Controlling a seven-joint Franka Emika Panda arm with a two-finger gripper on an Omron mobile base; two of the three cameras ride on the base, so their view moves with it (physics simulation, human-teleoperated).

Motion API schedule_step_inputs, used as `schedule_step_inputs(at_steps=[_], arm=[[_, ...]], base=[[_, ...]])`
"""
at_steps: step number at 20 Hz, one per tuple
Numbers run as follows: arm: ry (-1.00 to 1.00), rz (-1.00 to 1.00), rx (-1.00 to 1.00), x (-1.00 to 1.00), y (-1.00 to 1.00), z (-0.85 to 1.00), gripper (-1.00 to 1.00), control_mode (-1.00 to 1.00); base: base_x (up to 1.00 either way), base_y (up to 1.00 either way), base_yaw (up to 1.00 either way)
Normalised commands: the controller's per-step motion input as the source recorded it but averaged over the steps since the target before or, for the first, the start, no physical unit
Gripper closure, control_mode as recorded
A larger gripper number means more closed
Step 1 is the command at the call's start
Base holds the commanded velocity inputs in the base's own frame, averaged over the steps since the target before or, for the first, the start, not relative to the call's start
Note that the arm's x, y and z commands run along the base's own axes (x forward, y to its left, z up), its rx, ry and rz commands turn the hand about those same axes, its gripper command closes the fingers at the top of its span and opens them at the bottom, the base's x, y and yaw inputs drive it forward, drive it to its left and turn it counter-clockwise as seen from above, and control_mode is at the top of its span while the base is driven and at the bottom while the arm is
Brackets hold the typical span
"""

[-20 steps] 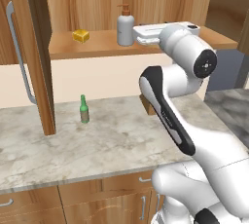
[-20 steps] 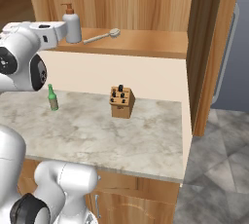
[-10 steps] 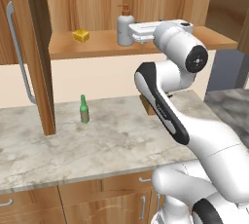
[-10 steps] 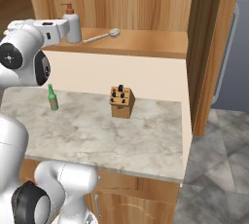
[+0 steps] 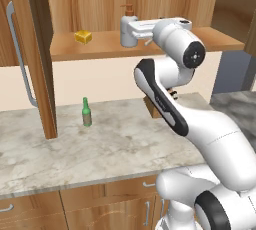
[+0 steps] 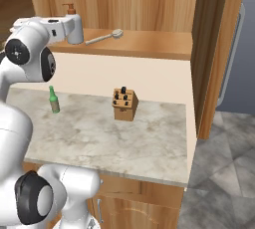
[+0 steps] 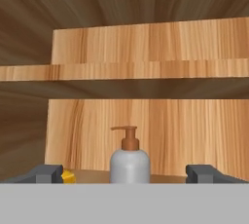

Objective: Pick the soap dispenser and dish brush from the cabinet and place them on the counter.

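You're facing a wooden wall cabinet (image 5: 35,64) with its carved doors swung open above a beige marbled stone counter (image 5: 100,149). On its lower shelf stands one pale grey soap dispenser with an orange-brown pump (image 5: 128,28), with one yellow sponge block (image 5: 83,36) to its left and one cream-handled dish brush (image 6: 104,36) just to its right. Your gripper (image 7: 126,173) is spread wide, a finger on either side of the dispenser. Below the dispenser, the counter carries one slim green bottle (image 5: 86,113) and one wooden knife block (image 6: 124,104).
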Motion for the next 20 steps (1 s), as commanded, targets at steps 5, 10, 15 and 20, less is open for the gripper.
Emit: schedule_step_inputs(at_steps=[5, 10, 15, 20], arm=[[0.0, 0.0, 0.0, 0.28, 0.04, 0.0, -1.0, -1.0], [0.0, 0.0, 0.0, 0.28, 0.04, 0.0, -1.0, -1.0], [0.0, 0.0, 0.0, 0.27, 0.06, 0.0, -1.0, -1.0], [0.0, 0.0, 0.0, 0.31, 0.06, 0.0, -1.0, -1.0]], base=[[0.0, 0.0, 0.0], [0.0, 0.0, 0.0], [0.0, 0.0, 0.0], [0.0, 0.0, 0.0]])
